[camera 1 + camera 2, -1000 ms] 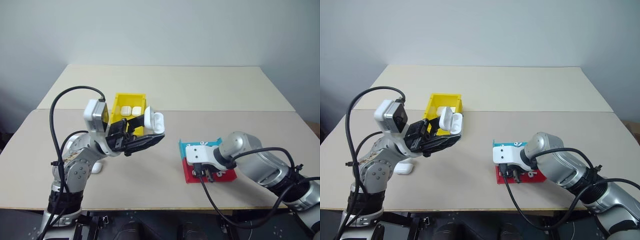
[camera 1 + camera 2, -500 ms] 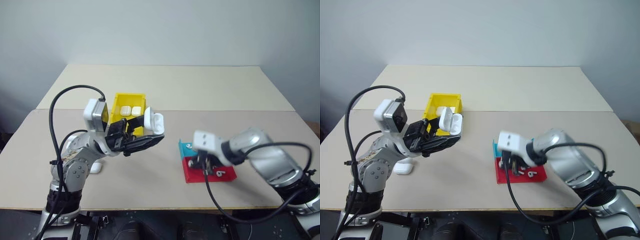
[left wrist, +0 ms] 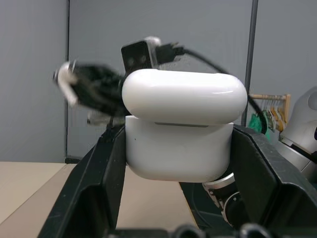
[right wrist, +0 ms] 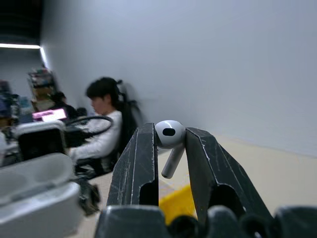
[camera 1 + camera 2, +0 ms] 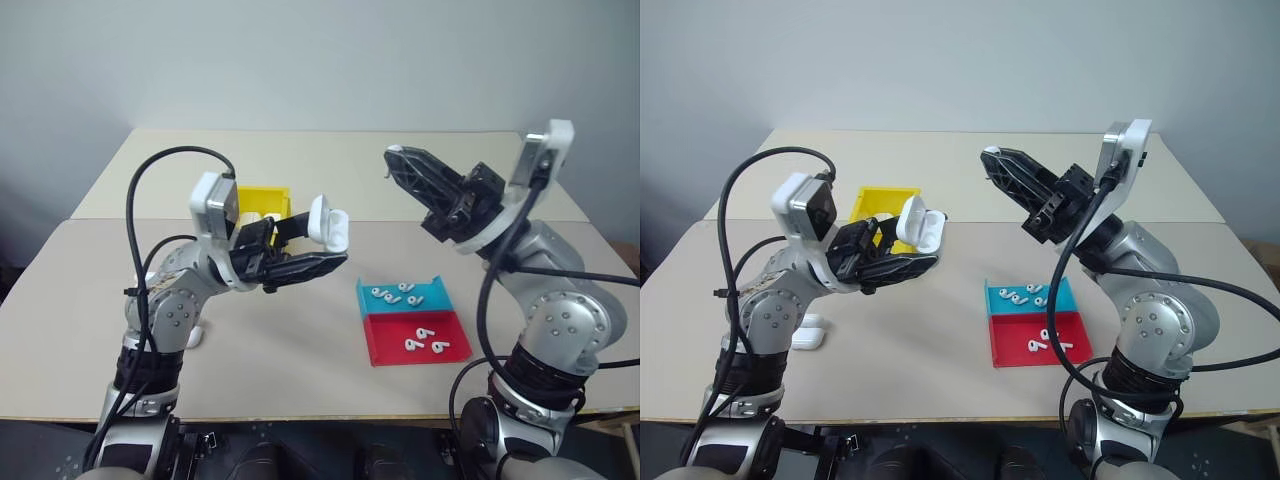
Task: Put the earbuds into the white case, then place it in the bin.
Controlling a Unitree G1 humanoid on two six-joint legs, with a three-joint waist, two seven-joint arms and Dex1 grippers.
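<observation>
Above the tabletop (image 5: pixel 300 350), our left gripper (image 5: pixel 325 245) clamps the small glossy white case (image 5: pixel 328 222) lid-up, so its cavity faces the right gripper (image 5: pixel 392 155), which pinches one tiny white earbud (image 4: pixel 169 135), prob. for insertion. The yellow bin (image 5: pixel 262 199) sits behind the case.

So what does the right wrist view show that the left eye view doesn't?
Right wrist view alone: the earbud pinched between the right pincer fingertips, its stem hanging in the gap, and a seated person in the background. Left eye view alone: the teal tray and red tray with loose earbuds, plus the white cases lying in the yellow bin. Both: the open white case held by the left pincer, and that yellow bin.
</observation>
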